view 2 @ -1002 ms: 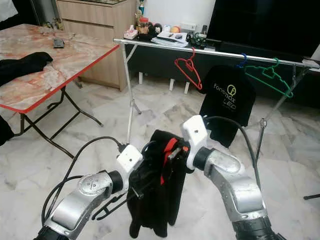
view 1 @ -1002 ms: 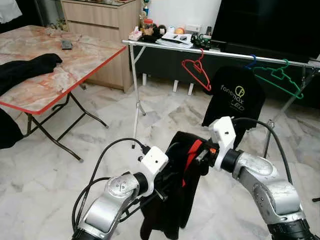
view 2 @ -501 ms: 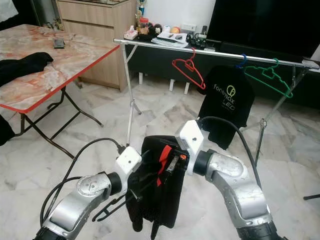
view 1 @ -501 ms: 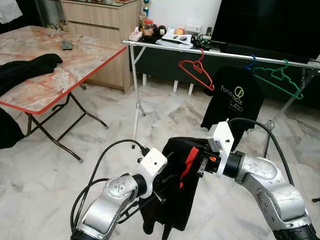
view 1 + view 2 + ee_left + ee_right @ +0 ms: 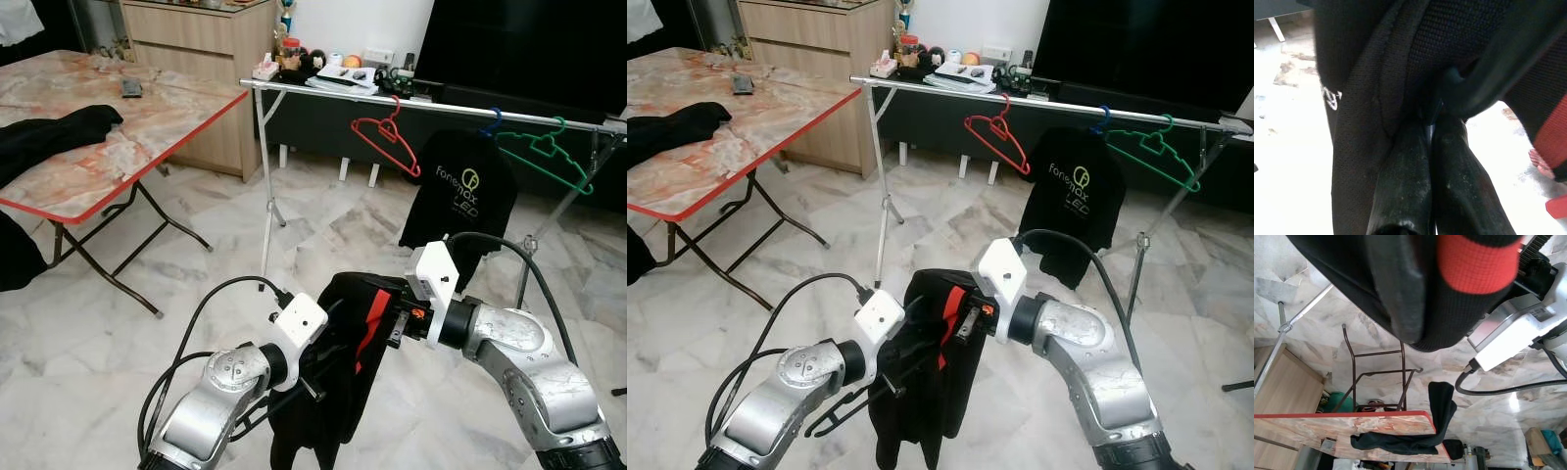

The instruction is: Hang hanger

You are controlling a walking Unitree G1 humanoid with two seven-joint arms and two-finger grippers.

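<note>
A black garment with a red band [image 5: 338, 362] hangs on a black hanger [image 5: 1498, 73], held low in front of me between both arms. My left gripper [image 5: 1429, 128] is shut on the hanger, its fingers pressed together under the cloth. From the right, my right gripper [image 5: 400, 315] is shut on the garment's top edge near the red band [image 5: 1474, 259]. The metal clothes rail [image 5: 313, 92] stands well beyond, across the floor. On it hang a red hanger [image 5: 384, 137], a green hanger [image 5: 544, 157] and a black printed T-shirt [image 5: 465, 191].
A folding table with a red rim [image 5: 108, 147] stands to the left, with dark clothes [image 5: 54, 132] lying on it. A wooden cabinet [image 5: 196, 39] and a low shelf of small items are behind the rail. Marble floor lies between me and the rail.
My right gripper has moved a little with the garment's top edge. The garment hangs about as low and as wide as before. The left arm has hardly moved.
</note>
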